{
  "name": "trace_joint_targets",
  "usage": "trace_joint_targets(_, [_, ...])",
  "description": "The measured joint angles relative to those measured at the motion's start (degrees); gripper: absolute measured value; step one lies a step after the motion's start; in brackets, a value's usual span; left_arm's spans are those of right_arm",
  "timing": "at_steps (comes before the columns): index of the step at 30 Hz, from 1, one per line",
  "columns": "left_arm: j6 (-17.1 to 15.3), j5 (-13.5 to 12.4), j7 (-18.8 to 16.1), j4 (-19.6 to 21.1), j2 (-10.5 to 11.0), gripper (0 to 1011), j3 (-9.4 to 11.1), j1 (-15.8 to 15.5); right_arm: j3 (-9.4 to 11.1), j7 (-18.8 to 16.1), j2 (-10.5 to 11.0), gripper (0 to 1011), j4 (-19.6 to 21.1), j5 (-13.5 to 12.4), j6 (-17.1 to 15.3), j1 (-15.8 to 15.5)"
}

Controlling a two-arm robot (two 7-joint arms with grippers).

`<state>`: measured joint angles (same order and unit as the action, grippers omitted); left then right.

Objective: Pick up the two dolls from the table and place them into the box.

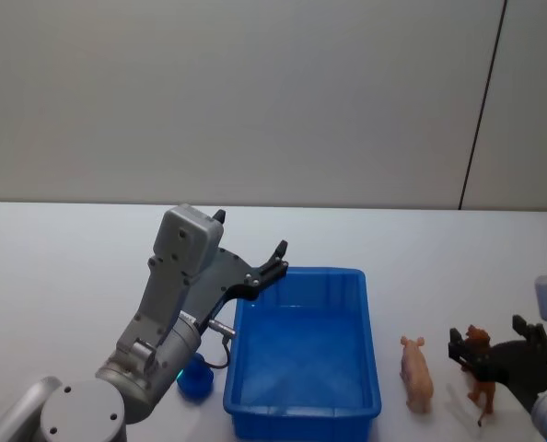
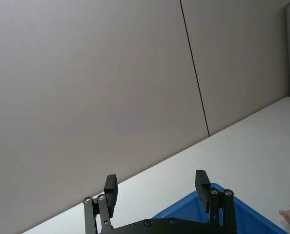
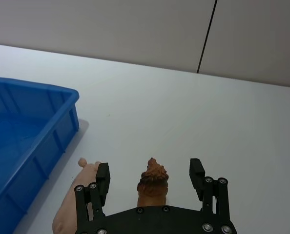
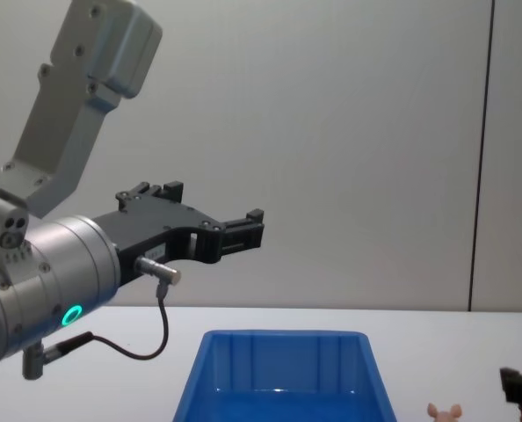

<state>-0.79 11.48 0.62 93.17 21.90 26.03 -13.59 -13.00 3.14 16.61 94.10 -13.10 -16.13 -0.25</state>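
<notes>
The left claw (image 1: 252, 235) hangs wide and empty over the far-left corner of the box (image 1: 301, 425), apparently parked clear of the drop zone. The pink doll (image 1: 417, 373) lies on the surface (image 1: 71, 276) just right of the box. Further right, the right claw (image 1: 493, 343), held low, straddles the reddish-brown doll (image 1: 481, 368) with its fingers wide, evidently positioned to close.

Box (image 1: 296, 273) sits mid-counter (image 1: 71, 267). Pig doll (image 1: 417, 373) lies on the counter just right of the box. Shaggy doll (image 1: 481, 362) stands right of the pig doll, between the right pincer's (image 1: 488, 333) parted fingers, not touching them. Left pincer (image 1: 250, 232) hangs above the box's far-left corner.
</notes>
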Motion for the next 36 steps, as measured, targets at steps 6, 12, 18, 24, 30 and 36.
trace_joint_targets(6, [0.0, 0.0, 0.0, 0.0, 0.0, 1002, 0.0, 0.0, -0.06, 0.05, -0.45, 1003, -1.29, 0.03, -0.98, 0.3])
trace_joint_targets(12, [0.0, 0.0, 0.0, 0.0, 0.0, 1001, 0.0, 0.0, -0.08, 0.45, -0.89, 1003, -2.36, -0.18, -2.29, 0.34])
trace_joint_targets(18, [0.0, 0.0, 0.0, 0.0, 0.0, 1001, 0.0, 0.0, -0.04, 0.93, -1.13, 1003, -2.83, -0.61, -3.25, 0.1])
trace_joint_targets(24, [0.0, 0.0, 0.0, 0.0, 0.0, 1001, 0.0, 0.0, 0.04, 1.41, -1.42, 1003, -3.14, -1.25, -4.3, -0.27])
trace_joint_targets(30, [0.0, 0.0, 0.0, 0.0, 0.0, 1001, 0.0, 0.0, 0.1, 1.82, -1.73, 887, -3.39, -1.9, -5.08, -0.53])
trace_joint_targets(36, [0.0, 0.0, 0.0, 0.0, 0.0, 1001, 0.0, 0.0, 0.18, 2.2, -2.0, 709, -3.55, -2.31, -5.53, -0.76])
